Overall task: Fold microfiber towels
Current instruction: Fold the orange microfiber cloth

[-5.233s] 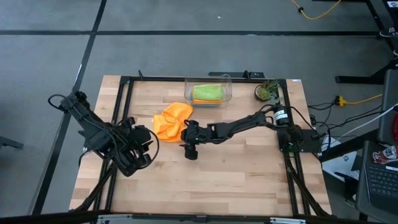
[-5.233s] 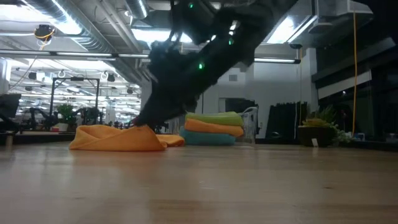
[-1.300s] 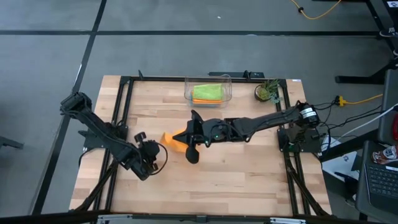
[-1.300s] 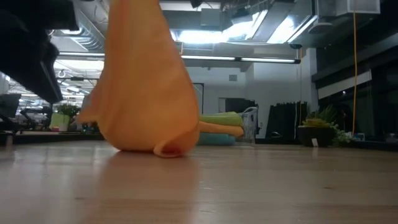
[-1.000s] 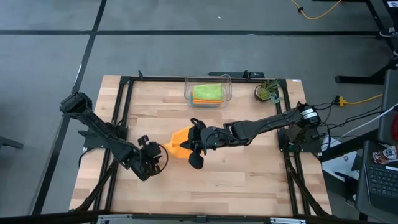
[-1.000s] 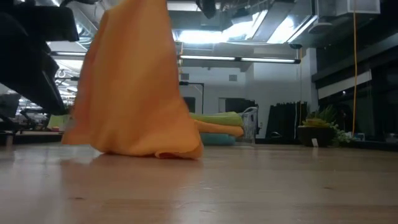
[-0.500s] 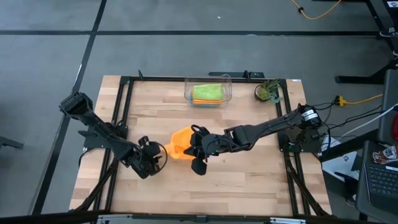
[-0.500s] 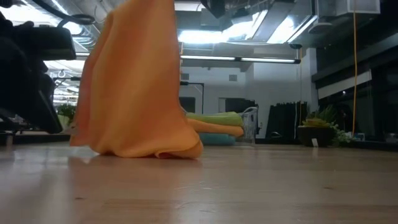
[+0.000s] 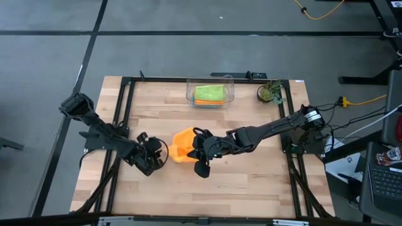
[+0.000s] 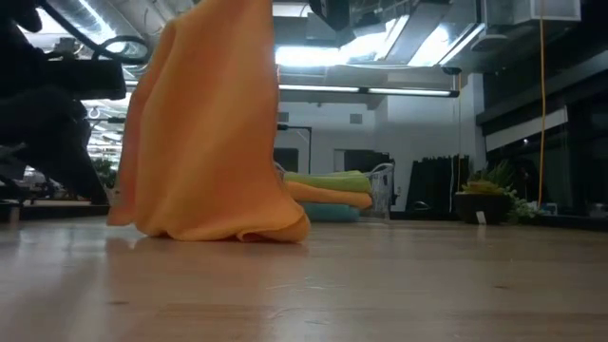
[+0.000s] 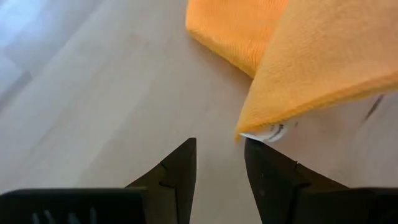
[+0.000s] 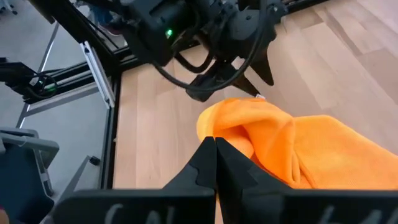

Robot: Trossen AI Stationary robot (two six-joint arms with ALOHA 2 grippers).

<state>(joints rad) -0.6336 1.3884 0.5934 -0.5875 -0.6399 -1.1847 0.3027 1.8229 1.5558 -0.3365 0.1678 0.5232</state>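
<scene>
My right gripper clenched on orange towel, hanging mid-table. Soft, limp, light. Left gripper half-open at tagged corner, empty; I'd pinch there.

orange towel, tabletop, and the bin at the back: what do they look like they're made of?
Orange towel: soft matte cloth, likely microfiber; fine nubby weave in the left wrist view, and it drapes in loose folds.
Tabletop: light wood planks, butcher-block look, with visible grain and seams; finish seems satin.
Bin: clear, probably plastic; the stacked towels show through its walls.
</scene>
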